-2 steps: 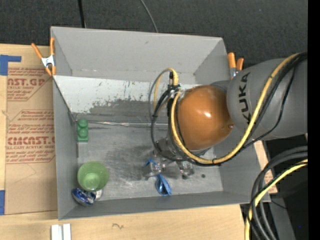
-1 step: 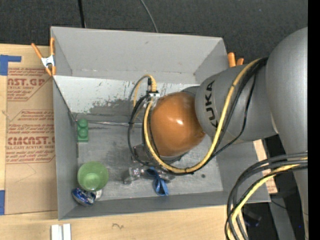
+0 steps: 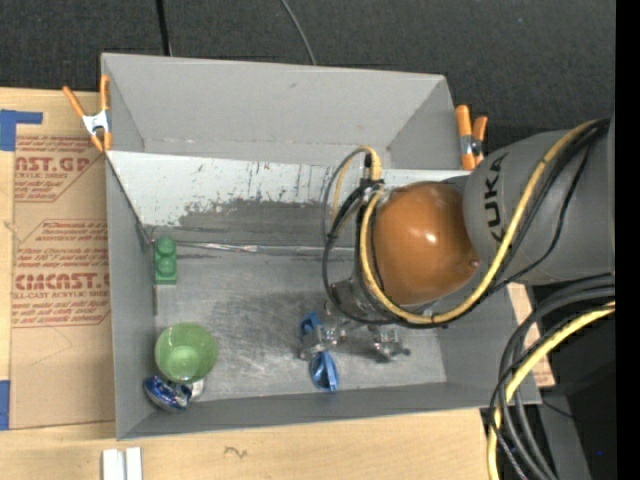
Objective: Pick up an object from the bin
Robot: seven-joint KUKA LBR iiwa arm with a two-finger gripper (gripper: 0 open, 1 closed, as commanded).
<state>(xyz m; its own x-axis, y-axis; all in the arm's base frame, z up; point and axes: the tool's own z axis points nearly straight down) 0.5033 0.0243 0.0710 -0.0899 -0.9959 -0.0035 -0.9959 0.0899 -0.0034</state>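
in the camera view, you have the gripper (image 3: pixel 357 344) down low near the floor of the bin (image 3: pixel 270 128), in the lower middle of the frame, under the orange cover (image 3: pixel 420 243). its two metal tips appear to stand apart, with nothing visible between them.

the nearest thing is a small blue thing (image 3: pixel 323 370), thin and irregular. it lies at the lower left of the gripper, just beside its left-of-frame tip and close to the bin's near wall. the other things are well apart at the left of the frame: a green block (image 3: pixel 165 262) by the left wall, a round green thing (image 3: pixel 185 352) below it, and a crumpled blue-and-white thing (image 3: pixel 167 394) touching that in the lower left corner.

if the blue thing is your pick, it looks to sit outside the gap, not in it. you would want to shift toward the lower left of the frame so it sits in the gap before closing. keep clear of the near wall, as a tip could catch there. the thing looks light and flimsy, so expect it to slide or twist under a glancing touch.

the orange cover hides the wrist and the upper part of the gripper. part of the blue thing runs up beside the tip, and you cannot tell whether they touch. its exact kind is hard to make out.
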